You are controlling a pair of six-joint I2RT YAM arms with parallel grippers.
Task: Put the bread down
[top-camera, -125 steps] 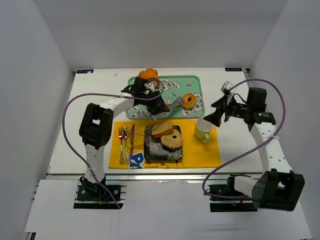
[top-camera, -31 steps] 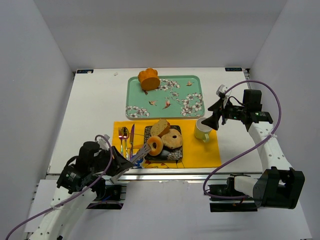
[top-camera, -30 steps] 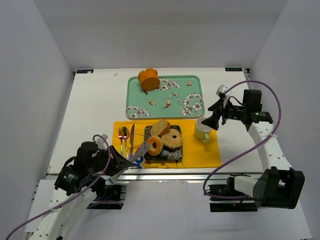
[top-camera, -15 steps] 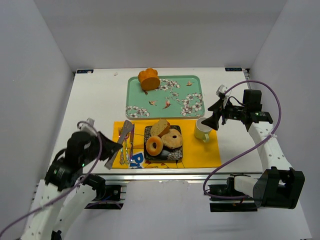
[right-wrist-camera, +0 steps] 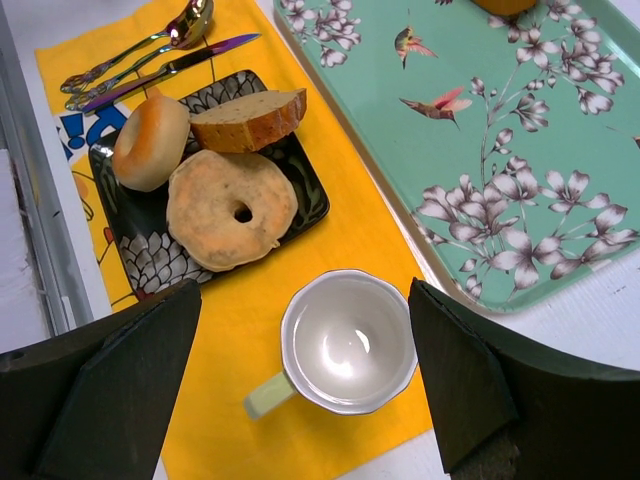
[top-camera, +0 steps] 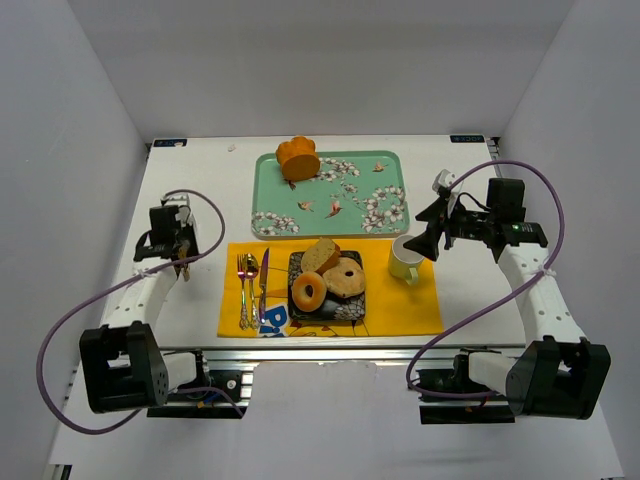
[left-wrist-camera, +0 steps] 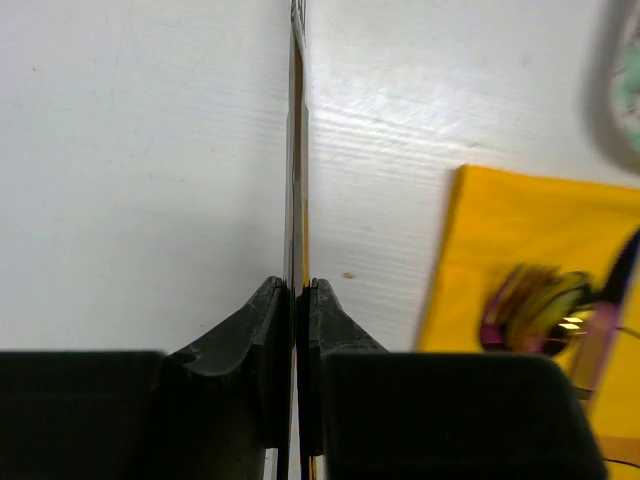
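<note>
All three pieces of bread lie on the dark patterned plate (top-camera: 300,268): the orange-brown donut (top-camera: 307,292) front left, the tan bagel (top-camera: 345,277) to the right, and the brown-crusted slice (top-camera: 322,255) behind. The right wrist view shows the donut (right-wrist-camera: 150,140), slice (right-wrist-camera: 248,120), bagel (right-wrist-camera: 232,208) and plate (right-wrist-camera: 312,192). My left gripper (top-camera: 188,247) is shut on a thin metal utensil over bare table left of the mat, seen close in the left wrist view (left-wrist-camera: 298,290). My right gripper (top-camera: 428,238) is open and empty above the cup (right-wrist-camera: 348,342), as the right wrist view (right-wrist-camera: 305,300) shows.
A yellow placemat (top-camera: 400,305) holds the plate, the pale green cup (top-camera: 405,260), and a fork, spoon and knife (top-camera: 250,285) at its left. A teal flowered tray (top-camera: 345,200) lies behind, with a bright-orange fluted cake (top-camera: 297,157) at its far left corner.
My left gripper drew back from the plate to the left of the mat and is now shut. The right arm has not moved.
</note>
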